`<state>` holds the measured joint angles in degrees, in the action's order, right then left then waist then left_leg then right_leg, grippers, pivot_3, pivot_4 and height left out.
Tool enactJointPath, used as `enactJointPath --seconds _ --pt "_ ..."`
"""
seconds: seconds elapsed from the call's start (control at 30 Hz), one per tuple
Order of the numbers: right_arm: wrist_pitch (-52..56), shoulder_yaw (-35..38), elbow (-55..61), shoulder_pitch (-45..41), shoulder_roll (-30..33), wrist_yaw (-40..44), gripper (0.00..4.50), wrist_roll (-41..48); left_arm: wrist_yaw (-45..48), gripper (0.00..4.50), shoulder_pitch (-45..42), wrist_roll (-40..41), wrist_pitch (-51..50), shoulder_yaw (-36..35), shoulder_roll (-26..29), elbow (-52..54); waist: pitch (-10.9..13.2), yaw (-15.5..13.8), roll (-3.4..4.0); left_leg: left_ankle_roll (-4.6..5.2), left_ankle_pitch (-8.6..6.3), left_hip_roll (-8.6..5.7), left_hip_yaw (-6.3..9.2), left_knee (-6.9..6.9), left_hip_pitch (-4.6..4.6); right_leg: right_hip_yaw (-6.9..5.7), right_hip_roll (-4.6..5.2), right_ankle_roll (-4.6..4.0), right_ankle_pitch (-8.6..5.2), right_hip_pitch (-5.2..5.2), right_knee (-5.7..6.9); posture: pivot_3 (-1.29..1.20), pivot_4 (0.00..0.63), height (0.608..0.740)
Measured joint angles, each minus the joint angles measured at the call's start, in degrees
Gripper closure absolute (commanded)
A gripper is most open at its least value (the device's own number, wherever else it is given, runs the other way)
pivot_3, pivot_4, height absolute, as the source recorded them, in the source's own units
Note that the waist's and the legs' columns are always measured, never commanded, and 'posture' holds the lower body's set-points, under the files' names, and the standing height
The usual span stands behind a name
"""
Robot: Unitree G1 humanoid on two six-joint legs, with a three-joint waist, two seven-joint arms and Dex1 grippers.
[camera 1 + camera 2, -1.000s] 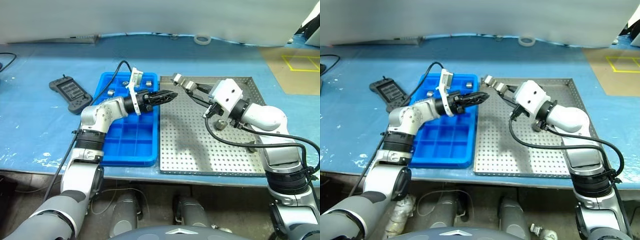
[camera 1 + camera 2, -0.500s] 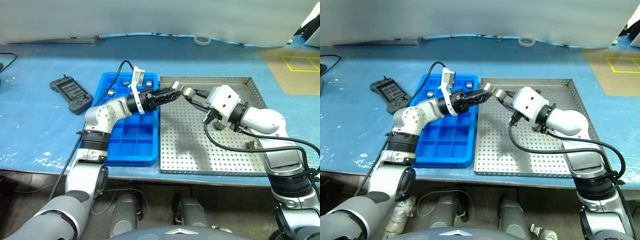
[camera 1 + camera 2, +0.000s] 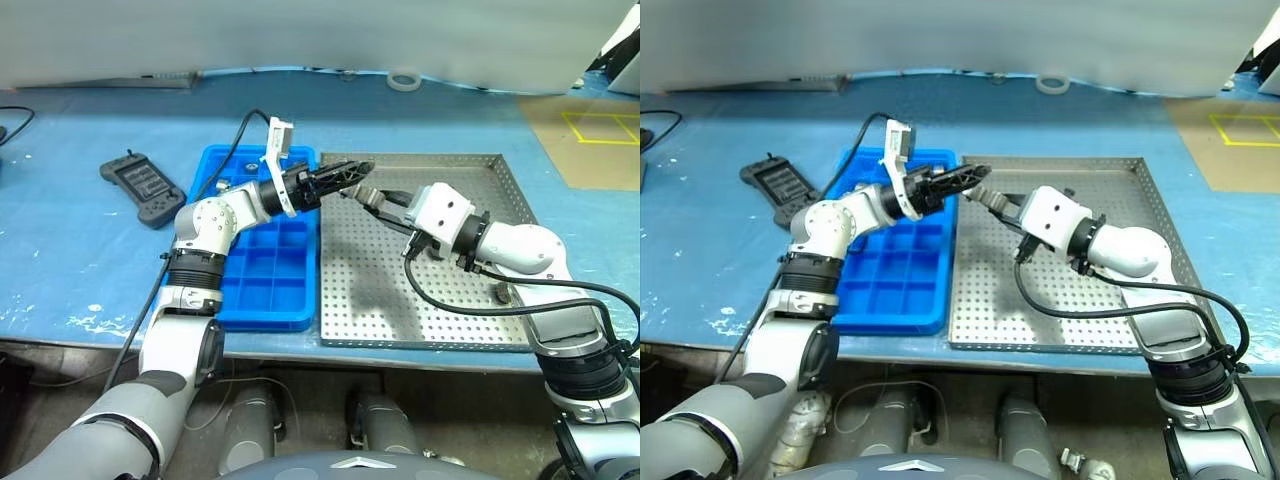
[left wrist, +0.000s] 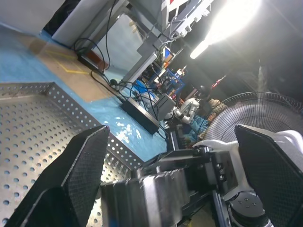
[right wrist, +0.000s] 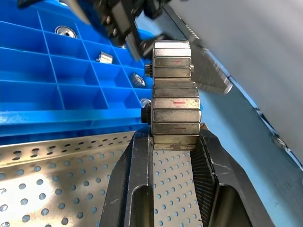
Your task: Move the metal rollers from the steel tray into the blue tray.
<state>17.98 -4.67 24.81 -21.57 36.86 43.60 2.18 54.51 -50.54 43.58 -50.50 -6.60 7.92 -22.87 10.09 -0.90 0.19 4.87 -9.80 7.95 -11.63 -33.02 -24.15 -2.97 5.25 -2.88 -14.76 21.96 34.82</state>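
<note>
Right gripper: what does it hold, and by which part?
The right gripper holds a stack of silvery metal rollers, clamped by its lower end between two black fingers.

No text, label, brand or number can be read on anything here.

The blue tray point(image 3: 255, 290) lies just left of the steel tray point(image 3: 440, 300) at the worktop's point(image 3: 80, 270) front edge; a handheld remote point(image 3: 142, 186) sits farther left, a tape roll point(image 3: 404, 79) near the back edge.
</note>
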Motion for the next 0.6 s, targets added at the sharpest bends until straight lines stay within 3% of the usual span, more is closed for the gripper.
enactJointPath --seconds 0.2,0.57,0.6 --pt "0.3 0.0 0.6 -0.4 -0.1 -0.1 3.81 0.3 -0.1 0.03 -0.1 -1.1 1.3 -1.0 0.5 -5.9 0.0 0.0 0.00 0.00 0.00 0.00 0.01 -0.02 0.01 0.00 0.00 0.00 0.00 -0.01 0.02 -0.21 0.150 0.740" --pt "0.5 0.0 0.6 -0.6 -0.1 -0.1 3.81 0.3 -0.5 0.03 -0.5 -1.0 1.7 -1.9 -0.5 -6.4 0.0 0.0 0.00 0.04 -0.02 -0.01 0.00 -0.06 -0.01 -0.01 0.03 0.00 0.00 -0.02 0.02 -0.21 0.150 0.740" --pt "0.5 0.0 0.6 -0.6 -0.1 -0.1 3.81 0.3 -0.5 0.20 -0.5 -1.0 1.7 -2.0 -0.6 -6.4 0.0 0.0 0.00 0.04 -0.02 -0.01 0.00 -0.07 -0.01 0.00 0.03 0.00 0.00 -0.02 0.02 -0.21 0.150 0.740"
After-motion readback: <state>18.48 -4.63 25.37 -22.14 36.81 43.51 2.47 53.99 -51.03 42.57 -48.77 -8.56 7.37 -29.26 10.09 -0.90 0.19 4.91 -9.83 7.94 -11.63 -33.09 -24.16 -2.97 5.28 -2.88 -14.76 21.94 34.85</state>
